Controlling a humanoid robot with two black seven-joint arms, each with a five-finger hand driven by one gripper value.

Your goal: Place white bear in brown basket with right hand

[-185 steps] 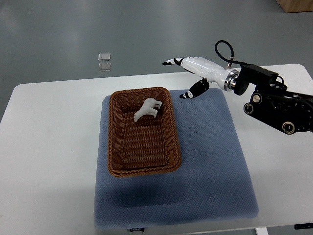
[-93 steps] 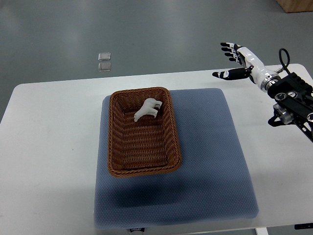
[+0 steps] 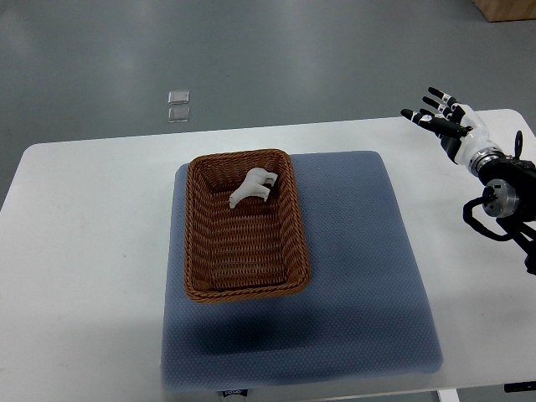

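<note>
White desk (image 3: 92, 251) with rounded corners, grey floor (image 3: 251, 59) beyond it. Blue-grey mat (image 3: 360, 285) covers the desk's centre, its near edge almost at the desk's near edge; a small dark label (image 3: 234, 391) sits at the mat's near edge. Near third of the mat is bare, so is the whole right strip of it. Bare desk left of the mat, narrower bare strip to the right.

Brown basket (image 3: 243, 280) lies on the left part of the mat, long axis running near to far, open top, wicker walls all round. White bear (image 3: 253, 185) is inside it, at the far end, lying on the weave just short of the far wall, nothing touching it. Near part of the basket floor is free.

Right hand (image 3: 445, 126) is at the desk's far right corner, well apart from basket and bear, above the desk and off the mat; fingers (image 3: 434, 94) spread, holding nothing. Its arm (image 3: 502, 197) enters from the right edge. Nothing stands between hand and basket.

On the floor past the far desk edge: two small clear squares (image 3: 177, 105), one behind the other
</note>
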